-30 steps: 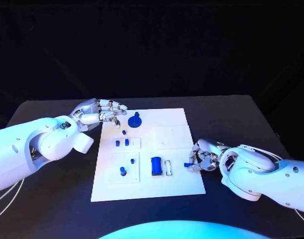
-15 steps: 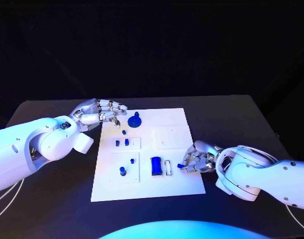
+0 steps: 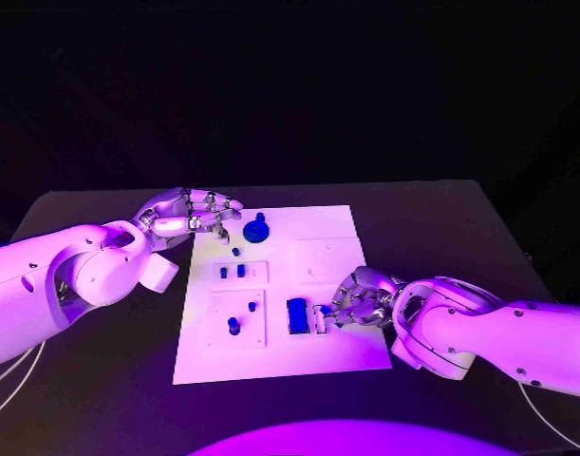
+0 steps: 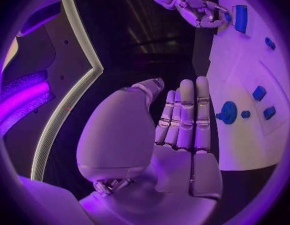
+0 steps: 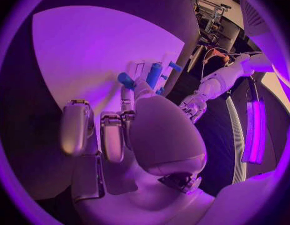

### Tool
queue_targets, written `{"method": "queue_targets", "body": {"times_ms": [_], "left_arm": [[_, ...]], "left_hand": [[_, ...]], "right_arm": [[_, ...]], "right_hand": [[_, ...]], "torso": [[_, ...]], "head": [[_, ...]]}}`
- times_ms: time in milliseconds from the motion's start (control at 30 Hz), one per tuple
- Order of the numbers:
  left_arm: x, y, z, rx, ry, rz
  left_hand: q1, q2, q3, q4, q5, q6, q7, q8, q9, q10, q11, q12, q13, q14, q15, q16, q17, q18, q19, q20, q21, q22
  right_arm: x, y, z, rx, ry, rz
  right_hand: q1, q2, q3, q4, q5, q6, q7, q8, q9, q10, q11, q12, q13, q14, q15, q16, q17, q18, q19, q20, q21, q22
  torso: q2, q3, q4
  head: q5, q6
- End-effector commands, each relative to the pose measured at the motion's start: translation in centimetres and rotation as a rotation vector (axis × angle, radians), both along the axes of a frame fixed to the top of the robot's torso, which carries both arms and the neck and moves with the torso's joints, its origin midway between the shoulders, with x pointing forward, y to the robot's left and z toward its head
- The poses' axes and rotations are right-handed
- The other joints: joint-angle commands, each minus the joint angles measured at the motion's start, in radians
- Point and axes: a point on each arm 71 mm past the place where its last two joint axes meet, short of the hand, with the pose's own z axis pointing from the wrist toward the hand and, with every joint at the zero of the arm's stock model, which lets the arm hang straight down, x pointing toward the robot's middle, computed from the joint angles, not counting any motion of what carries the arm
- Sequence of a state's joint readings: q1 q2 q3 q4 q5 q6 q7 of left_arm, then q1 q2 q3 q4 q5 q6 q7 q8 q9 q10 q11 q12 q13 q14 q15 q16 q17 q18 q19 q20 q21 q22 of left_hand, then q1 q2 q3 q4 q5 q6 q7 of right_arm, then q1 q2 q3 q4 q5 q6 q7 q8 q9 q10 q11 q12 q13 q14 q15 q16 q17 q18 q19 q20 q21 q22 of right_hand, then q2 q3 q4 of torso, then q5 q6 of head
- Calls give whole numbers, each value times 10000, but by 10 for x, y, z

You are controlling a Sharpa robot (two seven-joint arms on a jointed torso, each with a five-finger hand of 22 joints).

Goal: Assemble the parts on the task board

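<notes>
Since a second ago the right hand (image 3: 358, 306) has slid leftward from the board's right edge onto the white board (image 3: 333, 223), carrying a small blue piece (image 3: 324, 308) toward the slot next to the tall blue block (image 3: 296, 314); the left hand (image 3: 187, 211) has stayed where it was. From the head camera, the left hand hovers at the board's far left corner, just beside the round blue knob (image 3: 255, 229), its fingers (image 3: 215, 201) spread and grasping nothing. Two short blue pegs (image 3: 233, 272) sit in a plate below the knob, and another peg (image 3: 233, 326) stands in the near left plate, so several pieces look seated already, while the square plate at the right (image 3: 328, 258) looks bare. From the left wrist, the fingers (image 4: 185, 116) stand straight and released, with the knob (image 4: 228, 112) close beside them on the board (image 4: 245, 70). From the right wrist, the fingers (image 5: 127, 100) pinch the blue piece (image 5: 125, 79) just beside the tall block (image 5: 154, 74) on the board (image 5: 89, 55). My judgement: the work is partway through, with this piece not yet seated.
</notes>
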State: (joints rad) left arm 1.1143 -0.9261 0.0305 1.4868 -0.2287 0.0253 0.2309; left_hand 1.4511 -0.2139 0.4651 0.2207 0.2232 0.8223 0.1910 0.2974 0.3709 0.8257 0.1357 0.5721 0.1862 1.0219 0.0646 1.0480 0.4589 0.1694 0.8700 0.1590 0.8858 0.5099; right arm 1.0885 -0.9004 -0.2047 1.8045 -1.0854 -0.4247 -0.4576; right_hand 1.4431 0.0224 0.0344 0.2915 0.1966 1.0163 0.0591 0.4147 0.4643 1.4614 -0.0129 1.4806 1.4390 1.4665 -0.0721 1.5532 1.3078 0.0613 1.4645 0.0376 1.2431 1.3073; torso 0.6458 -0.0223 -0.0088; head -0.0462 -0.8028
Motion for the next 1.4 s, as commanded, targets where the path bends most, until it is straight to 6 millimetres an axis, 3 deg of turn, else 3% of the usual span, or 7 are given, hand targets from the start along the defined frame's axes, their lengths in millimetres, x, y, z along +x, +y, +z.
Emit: {"method": "queue_targets", "body": {"times_ms": [33,333,700,1400], "left_arm": [[-1,-3,1,-77,-43,-219],[-1,-3,1,-73,-45,-234],[-2,-2,1,-59,-25,-241],[-2,-2,1,-45,32,-302]], "left_hand": [[61,65,2,-6,25,-52,14,57,-12,-33,-1,0,-11,-73,-2,-65,-10,141,21,35,-38,-13],[61,65,2,-6,25,-52,14,57,-12,-33,-1,0,-11,-73,-2,-65,-10,141,21,35,-38,-13],[82,61,5,-21,27,-49,11,66,-13,-30,-4,3,-15,-74,-6,-66,-9,142,26,33,-39,-14],[81,60,4,-20,26,-48,12,68,-13,-29,-3,5,-16,-74,-6,-67,-9,142,27,33,-40,-14]], "right_arm": [[2,5,-1,135,-320,149],[3,14,-4,30,-490,332],[0,18,-6,-288,-204,794],[-4,20,-5,-459,-133,1127]], "right_hand": [[-281,-71,133,3,58,132,-42,62,97,598,-51,53,602,968,-64,41,2273,-63,327,-72,21,1901],[-1258,-220,625,2,46,227,-60,109,149,669,-63,146,691,983,-72,67,2343,-79,360,-76,127,1925],[-1663,-300,947,1,41,317,-93,176,198,712,-89,207,750,995,-92,88,2399,-79,363,-92,129,1925],[-1707,-478,1303,-55,48,305,-124,220,244,679,-117,139,705,982,-113,65,2342,-60,331,-107,16,1899]], "torso": [[5,9,5],[0,11,-9],[4,7,-14],[-1,10,-11]], "head": [[18,-9],[32,-11],[62,-63],[80,-71]]}}
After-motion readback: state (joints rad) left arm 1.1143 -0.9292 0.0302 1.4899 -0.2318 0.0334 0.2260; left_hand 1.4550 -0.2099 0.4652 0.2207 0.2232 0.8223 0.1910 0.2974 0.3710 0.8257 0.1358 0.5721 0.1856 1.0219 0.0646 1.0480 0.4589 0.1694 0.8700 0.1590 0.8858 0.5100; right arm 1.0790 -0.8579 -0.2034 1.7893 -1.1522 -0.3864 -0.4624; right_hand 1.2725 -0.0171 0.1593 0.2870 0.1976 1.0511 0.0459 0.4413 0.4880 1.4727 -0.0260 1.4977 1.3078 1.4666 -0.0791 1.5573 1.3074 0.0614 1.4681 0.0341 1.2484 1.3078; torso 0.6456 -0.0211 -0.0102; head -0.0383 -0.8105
